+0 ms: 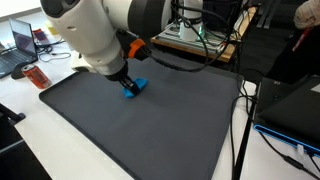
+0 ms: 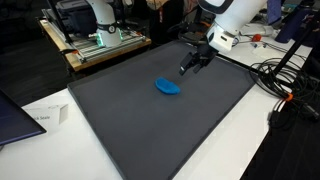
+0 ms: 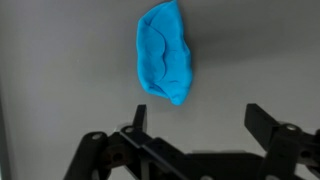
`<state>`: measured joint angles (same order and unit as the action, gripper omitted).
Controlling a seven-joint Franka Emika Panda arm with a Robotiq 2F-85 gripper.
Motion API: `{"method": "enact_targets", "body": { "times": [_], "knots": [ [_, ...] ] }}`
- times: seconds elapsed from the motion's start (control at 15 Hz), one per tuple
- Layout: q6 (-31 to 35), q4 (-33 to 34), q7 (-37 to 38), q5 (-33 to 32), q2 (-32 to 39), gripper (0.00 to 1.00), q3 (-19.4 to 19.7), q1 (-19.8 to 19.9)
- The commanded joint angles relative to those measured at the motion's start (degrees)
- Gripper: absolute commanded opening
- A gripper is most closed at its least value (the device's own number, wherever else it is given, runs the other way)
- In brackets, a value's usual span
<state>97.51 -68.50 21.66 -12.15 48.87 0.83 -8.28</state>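
A crumpled blue cloth (image 3: 164, 52) lies on the dark grey mat (image 3: 250, 50); it also shows as a small blue lump in both exterior views (image 1: 134, 87) (image 2: 168, 87). My gripper (image 3: 198, 120) hovers above the mat just short of the cloth, jaws wide apart with nothing between them. One black finger (image 3: 138, 118) stands near the cloth's lower tip, the other finger (image 3: 262, 122) off to the right. From outside, the gripper (image 2: 194, 64) hangs beside the cloth; in an exterior view the arm (image 1: 100, 35) partly hides it.
The grey mat (image 2: 150, 115) covers most of a white table (image 2: 255, 135). A laptop (image 1: 24, 42) and an orange object (image 1: 38, 77) sit off one edge. Cables (image 2: 285, 85) lie along another edge. A wooden bench with equipment (image 2: 100, 45) stands behind.
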Motion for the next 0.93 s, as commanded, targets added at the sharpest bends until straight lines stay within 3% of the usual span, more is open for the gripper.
{"method": "enact_targets", "body": {
  "times": [0.0, 0.2, 0.87],
  "knots": [
    [-4.05, 8.18, -5.16, 4.3, 4.63, 1.0, -0.22, 2.22],
    [-2.53, 9.01, -8.74, 7.14, 5.4, 1.0, -0.65, 4.49],
    [5.39, 2.26, -19.98, 13.57, 3.36, 1.0, -2.04, 11.39]
  ]
}}
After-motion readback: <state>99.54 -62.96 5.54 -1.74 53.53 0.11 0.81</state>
